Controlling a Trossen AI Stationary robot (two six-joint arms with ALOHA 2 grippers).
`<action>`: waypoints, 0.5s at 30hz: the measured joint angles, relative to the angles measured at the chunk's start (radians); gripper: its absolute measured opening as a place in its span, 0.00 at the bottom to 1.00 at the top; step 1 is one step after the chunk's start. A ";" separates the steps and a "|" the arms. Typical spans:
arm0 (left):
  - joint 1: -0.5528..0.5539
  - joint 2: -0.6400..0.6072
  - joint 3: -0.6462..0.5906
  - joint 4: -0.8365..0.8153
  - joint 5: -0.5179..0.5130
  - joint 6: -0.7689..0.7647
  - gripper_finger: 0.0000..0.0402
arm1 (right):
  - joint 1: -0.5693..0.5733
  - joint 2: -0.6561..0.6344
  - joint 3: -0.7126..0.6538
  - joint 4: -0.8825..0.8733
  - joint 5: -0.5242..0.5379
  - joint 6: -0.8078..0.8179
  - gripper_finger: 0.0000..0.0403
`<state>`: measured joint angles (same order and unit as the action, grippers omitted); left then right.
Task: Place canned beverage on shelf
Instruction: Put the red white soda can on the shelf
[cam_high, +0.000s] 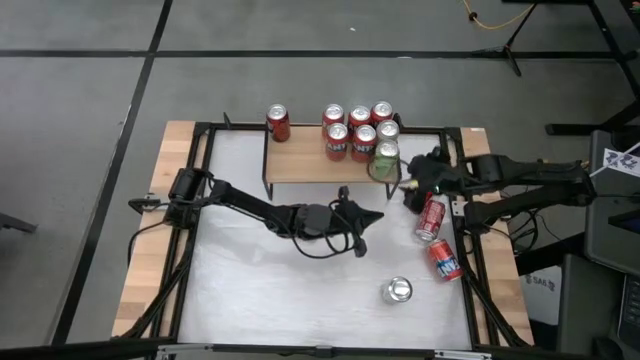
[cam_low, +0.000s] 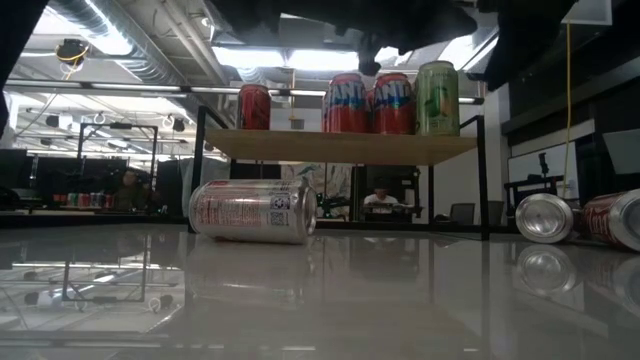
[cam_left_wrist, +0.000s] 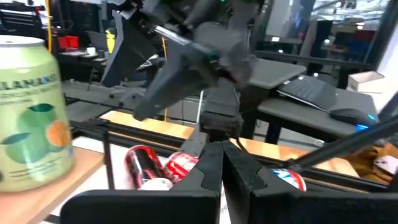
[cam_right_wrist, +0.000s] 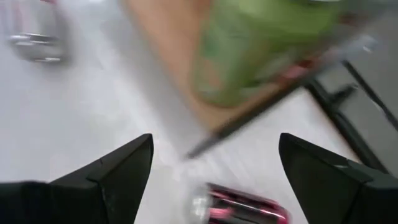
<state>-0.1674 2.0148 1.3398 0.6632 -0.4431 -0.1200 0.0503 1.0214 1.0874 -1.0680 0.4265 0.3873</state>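
The shelf (cam_high: 320, 166), a light-wood plank on thin black legs, stands at the table's far side. Several red cans (cam_high: 350, 128) and one green can (cam_high: 387, 143) stand upright on it. Three red cans (cam_high: 430, 218) (cam_high: 445, 258) lie on their sides on the table near its right edge. A silver can (cam_low: 252, 210) lies nearer the front. My left gripper (cam_high: 378, 217) is shut and empty over the table's middle, pointing level toward the right. My right gripper (cam_right_wrist: 211, 177) hangs open and empty beside the shelf's right end, slanting down over a lying red can (cam_right_wrist: 242, 208).
A black frame (cam_high: 465, 215) runs around the white table top. The green can stands close to the shelf's right end, right by my right gripper. Bare table lies to the left and front of my left arm.
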 joint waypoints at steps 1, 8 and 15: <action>-0.004 0.000 0.000 -0.001 0.000 0.000 0.00 | 0.029 0.000 -0.002 0.014 -0.003 0.011 0.84; -0.039 -0.002 0.000 -0.061 -0.001 0.000 0.00 | 0.220 0.000 -0.002 0.067 -0.095 0.101 0.84; -0.098 -0.008 0.000 -0.155 0.000 0.000 0.00 | 0.338 0.017 -0.002 0.130 -0.215 0.110 0.84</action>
<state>-0.2655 2.0068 1.3399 0.5078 -0.4432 -0.1196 0.3888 1.0380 1.0851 -0.9377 0.2117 0.4974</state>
